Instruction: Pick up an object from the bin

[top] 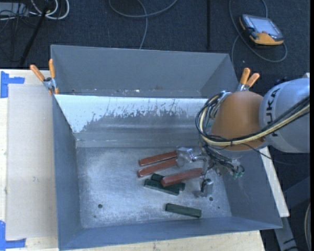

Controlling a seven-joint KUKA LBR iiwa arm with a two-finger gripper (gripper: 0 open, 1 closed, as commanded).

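Orange wrist cover [239, 120] sits highest, closest to the lens, w/ yellow and black cables [203, 120] looped round its left side. Grey arm link [289, 120] runs off to the rt.

Thing under the gripper: red-brown bar [181, 178]. Long, slim, flat-looking, matte. Lies approx. level across the view, rt end a touch higher, on the bin floor rt of centre.

Gripper [204, 186] comes down at the bar's rt end, touching it or just above it (can't separate the two from this angle). Cannot tell whether the pincer is open or closed; metal bits and thin wires crowd that spot.

Outward from the bar:
- Dark green block [162, 185] just below-left, touching the bar's left end, skewed to it.
- Two red-brown bars [158, 163] just beyond the bar, side by side, nearly parallel, running up to a silver metal part of the gripper.
- Dark green strip [183, 209] lies by itself toward the front wall, apart from the cluster, approx. level.

Bin [104, 187]: grey metal, speckled floor, pale scratch marks along the sloped back wall.
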